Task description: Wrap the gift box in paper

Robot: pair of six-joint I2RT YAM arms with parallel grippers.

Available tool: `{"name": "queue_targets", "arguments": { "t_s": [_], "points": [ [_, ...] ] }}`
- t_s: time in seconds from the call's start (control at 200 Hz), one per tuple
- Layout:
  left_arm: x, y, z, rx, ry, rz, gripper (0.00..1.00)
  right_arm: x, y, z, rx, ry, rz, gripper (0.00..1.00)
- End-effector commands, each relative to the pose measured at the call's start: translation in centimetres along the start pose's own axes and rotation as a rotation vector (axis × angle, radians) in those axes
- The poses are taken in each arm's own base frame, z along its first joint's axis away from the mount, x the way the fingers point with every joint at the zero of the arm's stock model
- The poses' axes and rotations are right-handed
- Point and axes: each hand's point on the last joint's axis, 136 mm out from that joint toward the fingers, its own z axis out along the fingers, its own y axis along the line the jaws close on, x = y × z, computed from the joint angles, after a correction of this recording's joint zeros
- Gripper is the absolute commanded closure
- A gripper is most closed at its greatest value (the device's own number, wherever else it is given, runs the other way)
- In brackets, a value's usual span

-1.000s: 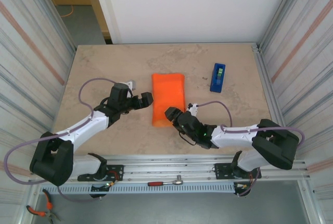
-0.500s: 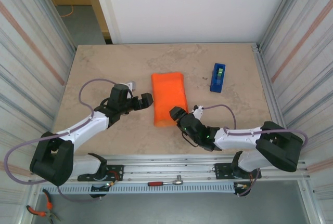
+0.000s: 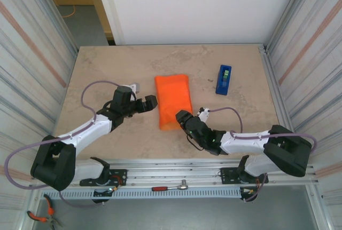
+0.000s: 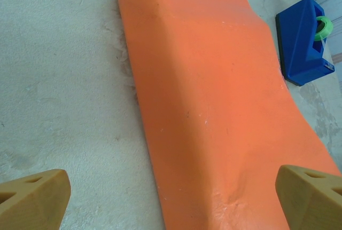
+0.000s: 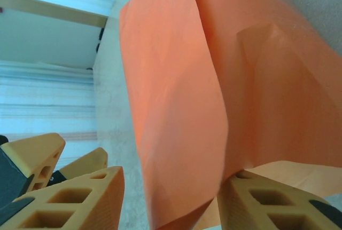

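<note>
Right gripper [image 5: 170, 190] has its fingers spread part way around the near flap of the paper [image 5: 176, 80], not pinching it yet as far as I can see. Looks like the end-fold step; next it needs to close on that flap and fold it over. The gift box is hidden, I'm guessing it's inside the bundle. The left gripper [image 4: 172, 190] is wide open with paper right ahead. Its wrist cam catches the tape dispenser [image 4: 302, 40] beyond, and the right wrist cam gets the flap edge.
</note>
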Motion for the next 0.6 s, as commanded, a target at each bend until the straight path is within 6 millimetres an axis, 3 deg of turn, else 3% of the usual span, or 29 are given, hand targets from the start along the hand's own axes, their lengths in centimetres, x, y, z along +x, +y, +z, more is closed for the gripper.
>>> {"name": "queue_targets", "arguments": {
  "t_s": [0.0,0.155,0.391,0.596],
  "points": [
    [0.61,0.40,0.29,0.000,0.016,0.005,0.01,-0.09,-0.04,0.09,0.001,-0.023,0.012,0.56],
    [0.75,0.45,0.36,0.001,0.022,0.005,0.01,0.00,-0.18,0.16,0.005,-0.020,0.013,0.70],
    [0.84,0.44,0.59,0.003,0.029,0.008,0.01,0.20,-0.24,0.39,0.018,-0.007,0.004,0.70],
    [0.71,0.33,0.56,0.005,0.029,0.022,0.01,0.50,-0.23,0.70,0.023,0.007,0.000,0.82]
  ]
}}
